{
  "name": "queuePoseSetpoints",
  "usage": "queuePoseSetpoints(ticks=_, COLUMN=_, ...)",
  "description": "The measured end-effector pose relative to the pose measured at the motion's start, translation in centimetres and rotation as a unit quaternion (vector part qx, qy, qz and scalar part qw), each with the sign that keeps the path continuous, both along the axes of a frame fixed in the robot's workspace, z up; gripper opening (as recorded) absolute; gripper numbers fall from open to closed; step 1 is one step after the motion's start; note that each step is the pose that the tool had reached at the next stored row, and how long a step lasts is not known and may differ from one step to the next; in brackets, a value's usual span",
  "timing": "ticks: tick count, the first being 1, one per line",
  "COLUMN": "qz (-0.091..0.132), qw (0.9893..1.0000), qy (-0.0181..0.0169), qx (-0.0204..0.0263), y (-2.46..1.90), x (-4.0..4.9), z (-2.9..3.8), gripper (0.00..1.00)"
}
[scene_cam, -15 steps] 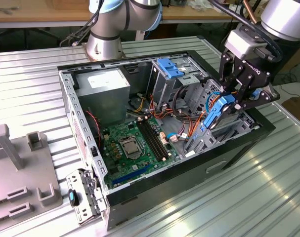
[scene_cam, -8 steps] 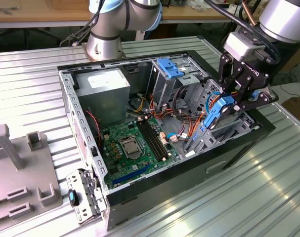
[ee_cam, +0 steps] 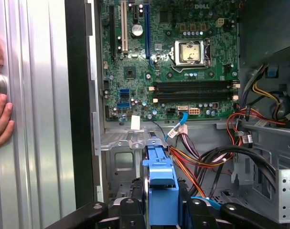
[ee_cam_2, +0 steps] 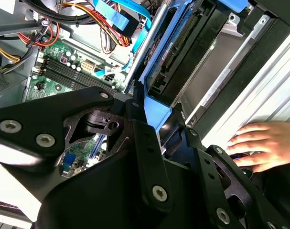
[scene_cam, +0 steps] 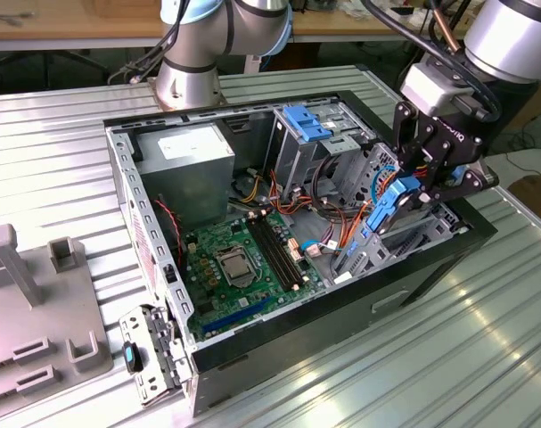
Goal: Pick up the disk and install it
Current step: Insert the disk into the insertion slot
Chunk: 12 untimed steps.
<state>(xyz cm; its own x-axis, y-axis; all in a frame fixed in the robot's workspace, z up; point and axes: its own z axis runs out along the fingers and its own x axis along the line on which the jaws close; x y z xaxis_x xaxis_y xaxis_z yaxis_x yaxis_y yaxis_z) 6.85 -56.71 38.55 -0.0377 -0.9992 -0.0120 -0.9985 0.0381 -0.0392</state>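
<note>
Exterior view: open computer case [scene_cam: 341,332] on a ridged table [scene_cam: 448,379]. The case holds a motherboard [scene_cam: 243,259], power-supply box [scene_cam: 185,156], cables [scene_cam: 328,201] and a drive cage with a blue bracket [scene_cam: 307,120]. The gripper [scene_cam: 411,194] is at the exterior view's right, fingers clamped on the disk [scene_cam: 388,212], which is tilted over the case's bay at that end.

Second wrist view: black fingers [ee_cam_2: 145,143] pinch the disk's blue rail [ee_cam_2: 156,112]. A hand [ee_cam_2: 259,143] rests on the table beside the case.

First wrist view: disk [ee_cam: 161,176] gripped between the fingers, over the case floor, near the cables [ee_cam: 207,157]. Motherboard [ee_cam: 183,57] beyond.

Silver arm [scene_cam: 520,36], light-blue joint caps [scene_cam: 185,9]; black linkage fingers [ee_cam_2: 145,157], silver screws [ee_cam_2: 159,193]; black cables [scene_cam: 413,40] at wrist.
</note>
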Motion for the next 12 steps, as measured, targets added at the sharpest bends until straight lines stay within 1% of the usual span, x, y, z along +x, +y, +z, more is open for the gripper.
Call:
queuePoseSetpoints(ticks=4, qz=0.0, qw=1.0, qy=0.0, qx=0.0, y=0.0, x=0.0, z=-0.2, gripper=0.37)
queuePoseSetpoints(ticks=9, qz=0.0, qw=1.0, qy=-0.0001, qx=0.0, y=0.0, x=0.01, z=-0.24, gripper=0.37)
queuePoseSetpoints(ticks=10, qz=0.0, qw=1.0, qy=-0.0001, qx=0.0001, y=0.0, x=0.0, z=-0.24, gripper=0.38)
queuePoseSetpoints(ticks=11, qz=0.0, qw=1.0, qy=-0.0001, qx=0.0, y=0.0, x=0.0, z=-0.23, gripper=0.44)
queuePoseSetpoints(ticks=12, qz=0.0, qw=1.0, qy=-0.0001, qx=0.0, y=0.0, x=0.0, z=-0.23, gripper=0.44)
